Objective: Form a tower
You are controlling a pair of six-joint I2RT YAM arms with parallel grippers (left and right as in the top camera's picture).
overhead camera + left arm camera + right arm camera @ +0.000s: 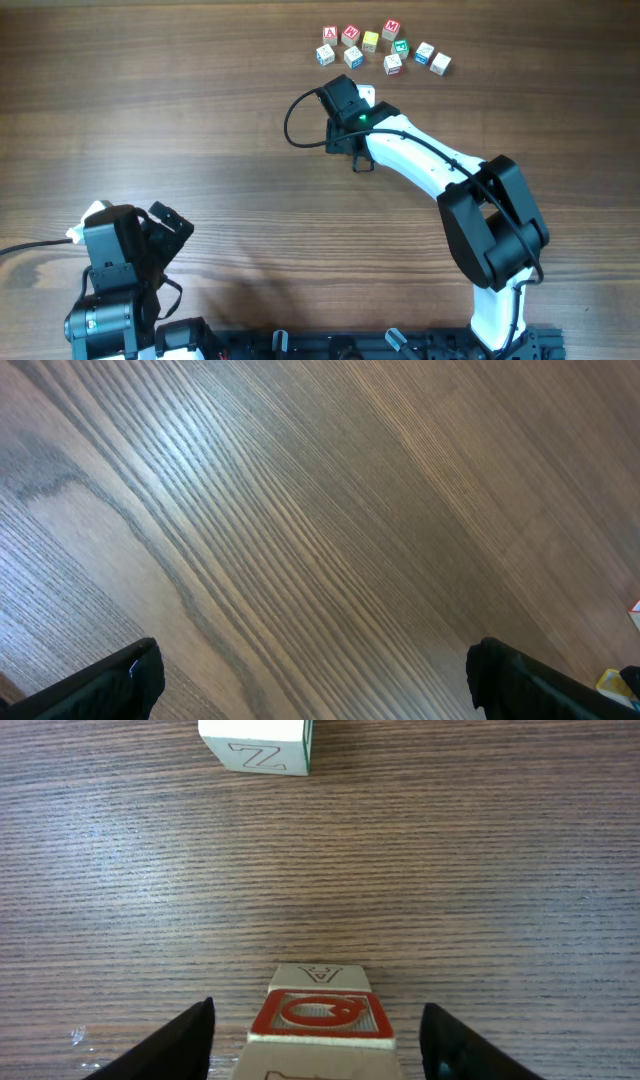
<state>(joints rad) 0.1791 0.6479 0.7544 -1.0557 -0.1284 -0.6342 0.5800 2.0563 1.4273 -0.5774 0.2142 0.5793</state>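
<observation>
A small pale cube (320, 1013) with a red-framed top face stands between my right gripper's (318, 1032) fingers (185, 1042). Table shows on both sides of it, so the jaws are open and do not touch it. Just beyond its red face lies a pale face with an outlined letter (320, 976); I cannot tell whether that belongs to a second cube beneath, so I cannot confirm a tower. From overhead the right gripper (358, 100) covers the cube (368, 94). My left gripper (315, 678) hangs wide open over bare wood at the near left (168, 226).
Several loose alphabet cubes (372, 42) with red, green, yellow and blue faces lie in a cluster at the far edge, just beyond the right gripper. A white cube marked Z (255, 745) sits ahead of the right fingers. A black cable (295, 120) loops left of the right wrist.
</observation>
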